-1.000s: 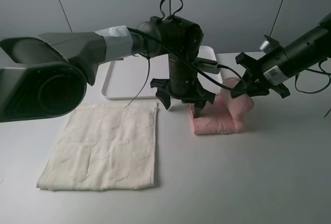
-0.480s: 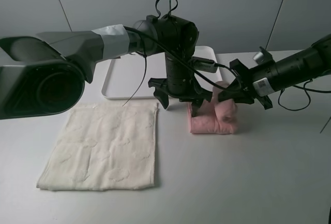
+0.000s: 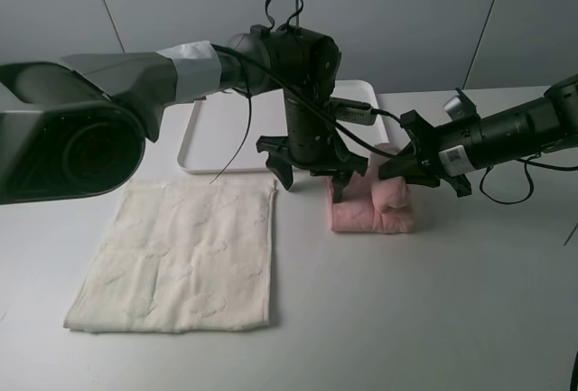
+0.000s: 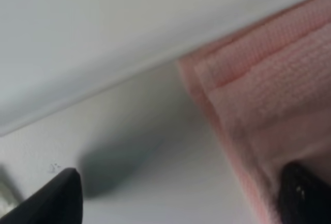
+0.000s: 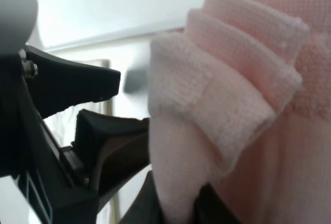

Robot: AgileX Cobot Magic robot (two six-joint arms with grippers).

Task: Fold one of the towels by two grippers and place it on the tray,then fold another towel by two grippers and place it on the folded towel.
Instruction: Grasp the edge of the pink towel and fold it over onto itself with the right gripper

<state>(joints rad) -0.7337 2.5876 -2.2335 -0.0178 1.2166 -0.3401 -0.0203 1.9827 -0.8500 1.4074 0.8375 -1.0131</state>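
Right gripper [image 3: 396,172] pinches pink towel [image 3: 370,218] beside left gripper [image 3: 310,176]

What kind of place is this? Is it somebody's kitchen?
Probably a robot lab, not a kitchen: a left arm and a right arm work over a plain white table, with grey panels behind.

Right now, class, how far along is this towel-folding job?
Done: the pink towel is partly folded on the table. In hand: the right pincer grips its raised fold; the left pincer stands open at its other end. Left: place it on the bare tray, then fold the flat cream towel and stack it on top.
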